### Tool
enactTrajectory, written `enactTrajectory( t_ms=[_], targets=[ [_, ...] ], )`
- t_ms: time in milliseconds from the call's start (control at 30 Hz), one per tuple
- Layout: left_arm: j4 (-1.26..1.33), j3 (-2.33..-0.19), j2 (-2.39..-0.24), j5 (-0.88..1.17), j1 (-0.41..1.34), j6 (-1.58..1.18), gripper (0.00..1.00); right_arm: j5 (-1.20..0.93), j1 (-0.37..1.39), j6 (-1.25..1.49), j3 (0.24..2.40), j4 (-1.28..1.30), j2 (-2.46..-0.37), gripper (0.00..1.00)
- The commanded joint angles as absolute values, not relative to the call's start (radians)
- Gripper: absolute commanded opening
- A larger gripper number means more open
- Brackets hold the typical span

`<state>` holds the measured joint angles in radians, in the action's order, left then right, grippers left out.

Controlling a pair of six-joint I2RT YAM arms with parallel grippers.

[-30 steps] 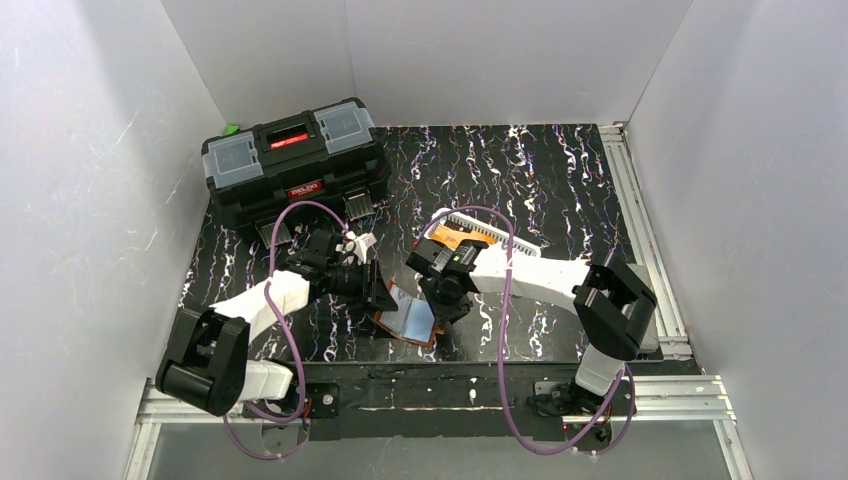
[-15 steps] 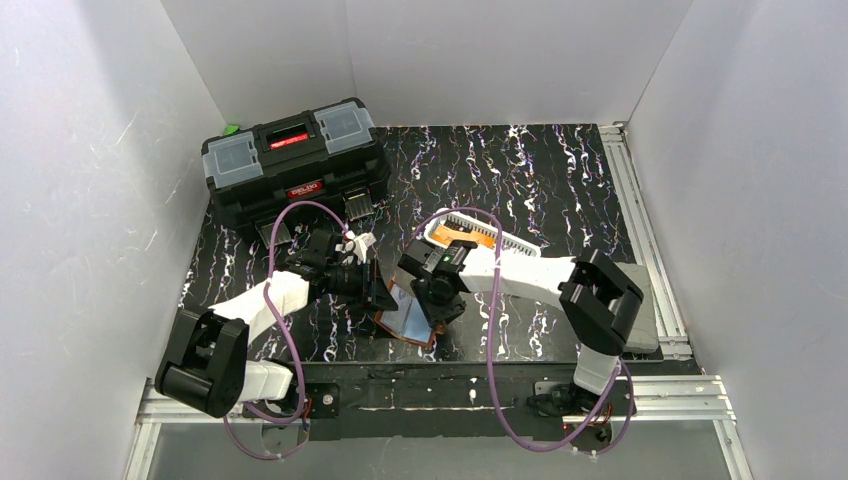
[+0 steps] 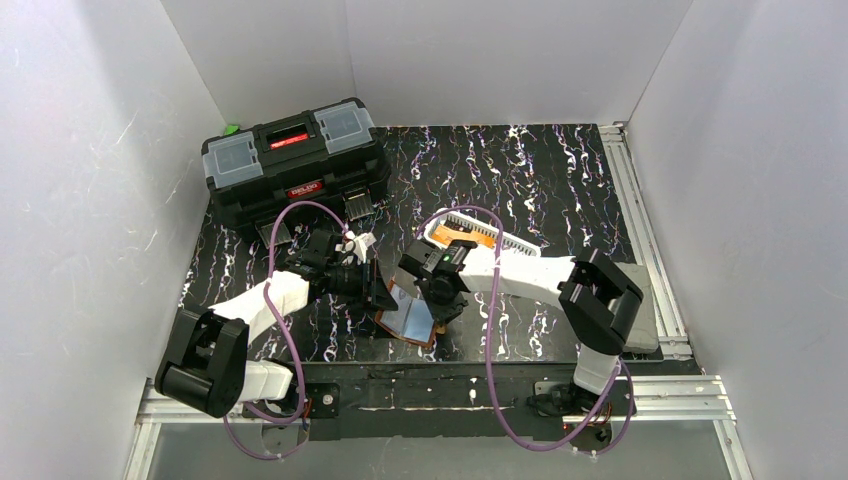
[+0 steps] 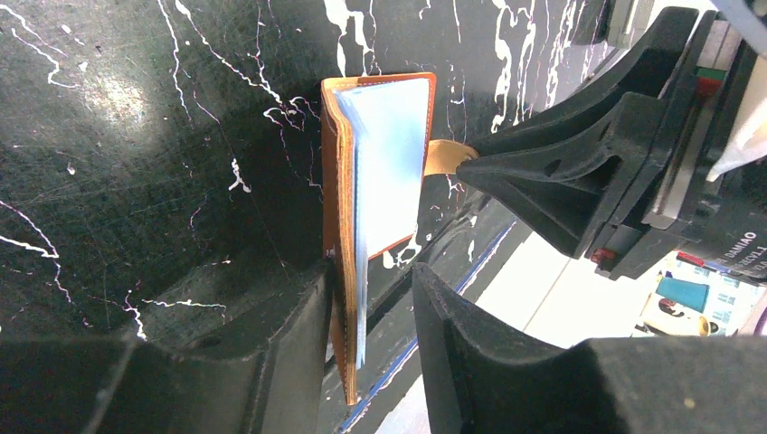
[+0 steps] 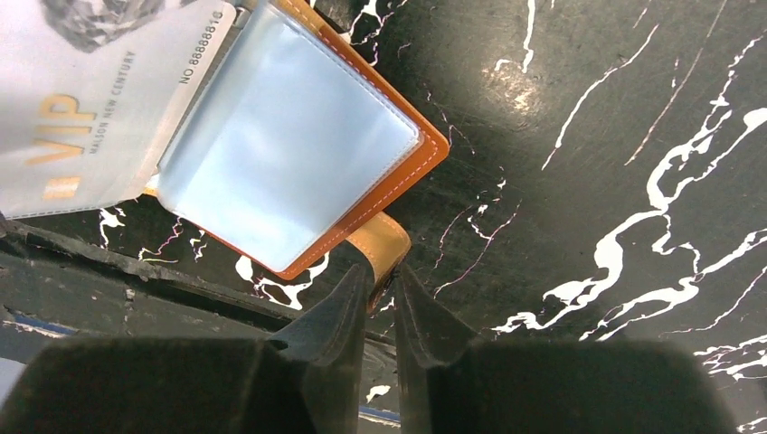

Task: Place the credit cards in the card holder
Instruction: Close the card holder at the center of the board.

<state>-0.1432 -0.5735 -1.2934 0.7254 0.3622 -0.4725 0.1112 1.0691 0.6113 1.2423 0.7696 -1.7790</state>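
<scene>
My right pincer (image 5: 382, 285) is pressed nearly together at the bottom centre of its wrist view, pinching the tan snap tab (image 5: 382, 246) of the card holder (image 5: 289, 154). The holder lies open just above my fingertips. Its clear plastic sleeve faces the camera, and the orange-brown leather cover shows as a rim along the sleeve's right and lower edges. At the upper left of that frame a whitish credit card (image 5: 81, 108) marked VIP overlaps the holder's left end; whether it sits inside a sleeve I cannot tell. My left pincer (image 4: 371, 271) stands partly spread at the bottom of its own view, astride the holder's near corner. The leather cover rests against the finger at lower left. A strip of table shows between the fanned sleeves and the other finger, so I cannot tell whether this pincer truly clamps the holder. In the top view the holder sits low and centre in the frame, between my two wrists, on the black white-veined table (image 3: 540, 180) close to its near edge. Just above my right wrist there, a white slotted basket (image 3: 495, 228) holds more orange cards (image 3: 463, 238). A large black toolbox (image 3: 295, 160) sits in the table's upper left corner, well apart from the holder.
</scene>
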Motion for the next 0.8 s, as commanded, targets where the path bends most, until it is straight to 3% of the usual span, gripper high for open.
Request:
enactTrajectory(
  t_ms=[0,133,333,767],
  targets=[
    [-0.158,-0.577,-1.255,0.740,0.365,-0.474,0.36,0.148,1.075,0.639,1.256,0.800,-1.725,0.23],
    [-0.160,-0.578,-1.255,0.738,0.365,-0.474,0.36,0.168,1.075,0.652,1.245,0.810,-1.705,0.20],
    [-0.166,-0.582,-1.251,0.735,0.365,-0.473,0.36,0.184,1.073,0.666,1.226,0.813,-1.691,0.02],
    [-0.197,-0.647,-1.199,0.717,0.393,-0.444,0.38,0.195,1.043,0.651,1.163,0.698,-1.657,0.01]
  ],
)
